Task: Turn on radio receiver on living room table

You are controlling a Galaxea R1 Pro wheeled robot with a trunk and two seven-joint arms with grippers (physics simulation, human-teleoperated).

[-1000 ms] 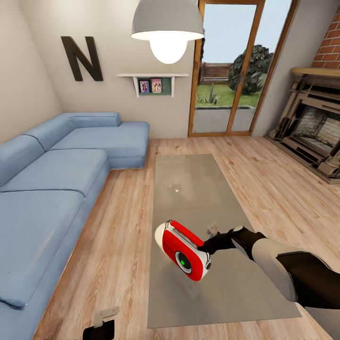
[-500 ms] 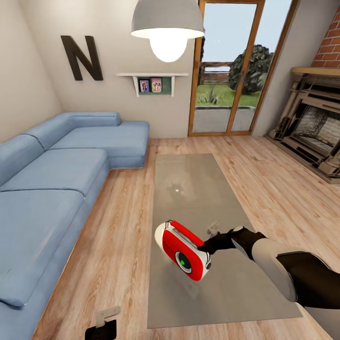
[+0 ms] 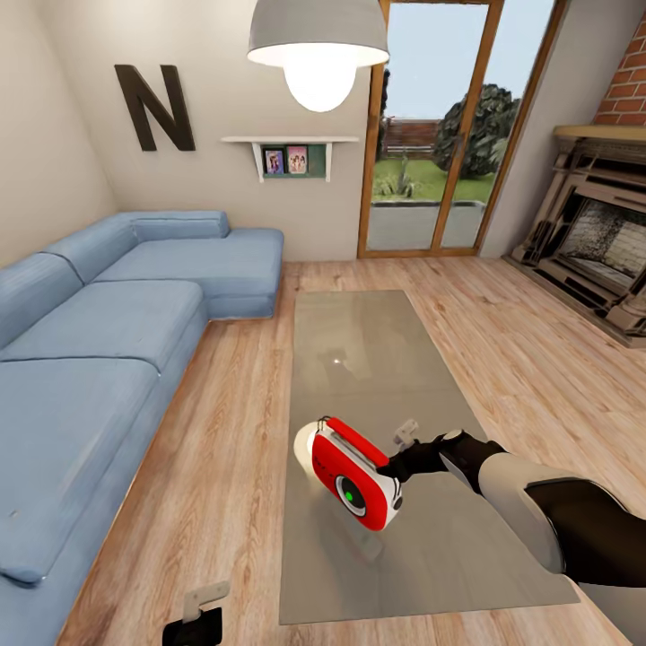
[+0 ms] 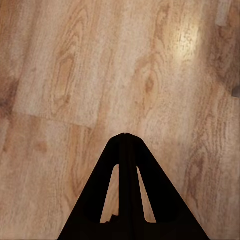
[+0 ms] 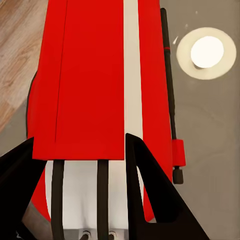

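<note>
The red radio receiver (image 3: 353, 474) is held tilted above the near half of the glossy grey table (image 3: 377, 359), with a green light in its round dial. My right gripper (image 3: 393, 467) holds the radio by its right end, a finger on each side of it. In the right wrist view the radio receiver (image 5: 85, 75) sits straight ahead of the right gripper (image 5: 80, 139), its white end between the spread fingers and the table (image 5: 210, 130) beside it. My left gripper (image 3: 199, 612) hangs low over the wood floor, left of the table. The left gripper (image 4: 125, 136) is shut with nothing in it.
A blue L-shaped sofa (image 3: 108, 341) runs along the left. The brick fireplace (image 3: 601, 251) stands at the right, with glass doors (image 3: 440, 135) behind the table. A pendant lamp (image 3: 316, 54) hangs over the table. A black letter N (image 3: 154, 109) is on the wall.
The radio has tipped a little, showing more of its top and less of its face. The right arm has barely moved. The view has shifted slightly.
</note>
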